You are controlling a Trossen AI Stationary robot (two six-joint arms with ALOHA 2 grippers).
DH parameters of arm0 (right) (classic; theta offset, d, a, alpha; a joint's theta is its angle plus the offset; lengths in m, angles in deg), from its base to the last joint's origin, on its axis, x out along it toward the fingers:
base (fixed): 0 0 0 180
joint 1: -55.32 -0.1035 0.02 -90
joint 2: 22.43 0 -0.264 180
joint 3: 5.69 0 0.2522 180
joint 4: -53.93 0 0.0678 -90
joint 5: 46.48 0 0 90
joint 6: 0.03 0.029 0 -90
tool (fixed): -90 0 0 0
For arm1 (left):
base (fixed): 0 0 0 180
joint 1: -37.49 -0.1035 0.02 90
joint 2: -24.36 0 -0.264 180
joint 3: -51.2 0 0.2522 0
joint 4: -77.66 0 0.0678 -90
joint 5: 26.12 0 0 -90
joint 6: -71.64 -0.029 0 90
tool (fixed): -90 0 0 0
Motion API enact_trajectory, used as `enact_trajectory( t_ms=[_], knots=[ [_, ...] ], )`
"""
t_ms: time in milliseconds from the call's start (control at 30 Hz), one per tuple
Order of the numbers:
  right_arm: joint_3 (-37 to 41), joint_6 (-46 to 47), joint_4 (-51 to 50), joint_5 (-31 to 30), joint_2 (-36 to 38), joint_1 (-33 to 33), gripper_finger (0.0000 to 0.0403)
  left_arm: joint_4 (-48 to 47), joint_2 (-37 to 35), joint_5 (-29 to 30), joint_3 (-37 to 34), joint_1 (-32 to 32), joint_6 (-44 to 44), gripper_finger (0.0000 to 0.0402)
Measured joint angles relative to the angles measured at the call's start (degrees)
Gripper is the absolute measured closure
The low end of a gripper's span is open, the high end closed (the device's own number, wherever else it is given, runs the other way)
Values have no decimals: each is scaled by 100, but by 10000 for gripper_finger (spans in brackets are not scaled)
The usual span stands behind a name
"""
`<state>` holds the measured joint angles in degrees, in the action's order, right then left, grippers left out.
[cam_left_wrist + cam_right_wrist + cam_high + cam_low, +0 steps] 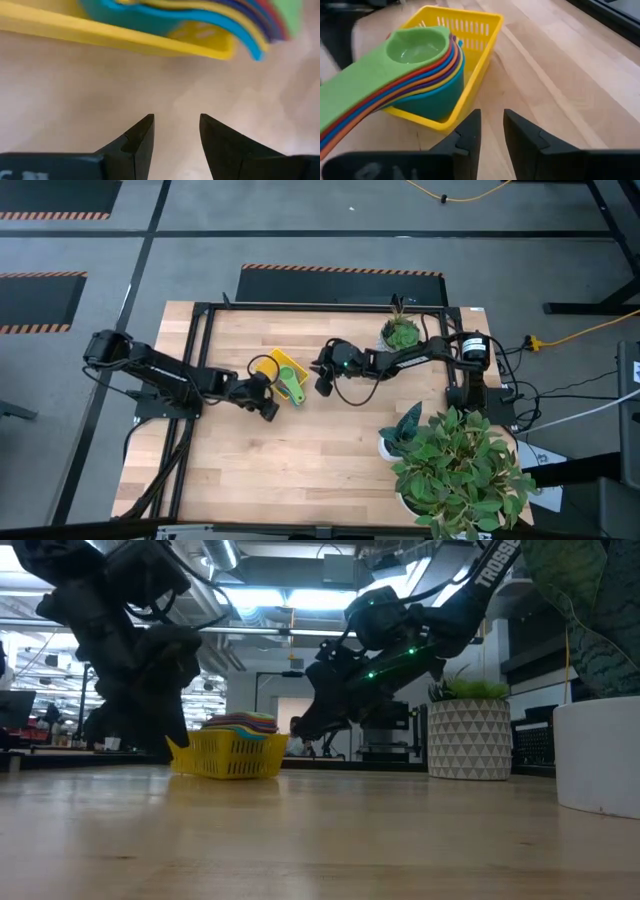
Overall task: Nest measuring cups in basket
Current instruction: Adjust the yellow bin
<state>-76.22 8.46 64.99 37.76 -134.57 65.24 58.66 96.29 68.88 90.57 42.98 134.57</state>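
Beside the basket (272,367) on the desk, where the stacked cups (420,60) overhang its rim, both empty tools, left (176,131) parted, right (492,131) narrowly parted, might tip them.

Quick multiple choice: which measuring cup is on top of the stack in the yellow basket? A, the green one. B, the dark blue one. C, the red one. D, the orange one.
A: in the right wrist view the green cup sits uppermost on the nested stack in the basket, with the other colours showing only as edges beneath it.
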Motion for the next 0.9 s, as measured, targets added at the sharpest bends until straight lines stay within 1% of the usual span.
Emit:
enact_trajectory(
  t_ms=[167, 300, 500, 733, 900],
  knots=[
    [0, 0, -11, -4, 0, -4, 315, 588, 197, 183, 0, 310, 135, 252],
    [0, 0, -17, -2, 0, -9, 315, 1014, 490, 322, -4, 363, 117, 252],
    [0, 0, -22, -2, 0, -9, 315, 1499, 865, 350, -4, 207, 96, 252],
    [0, 0, -24, -4, 0, -9, 315, 1672, 1089, 355, -4, -78, 77, 252],
    [0, -1, -28, -7, 0, -9, 315, 2117, 1142, 349, -4, -251, -295, 252]
  ],
)
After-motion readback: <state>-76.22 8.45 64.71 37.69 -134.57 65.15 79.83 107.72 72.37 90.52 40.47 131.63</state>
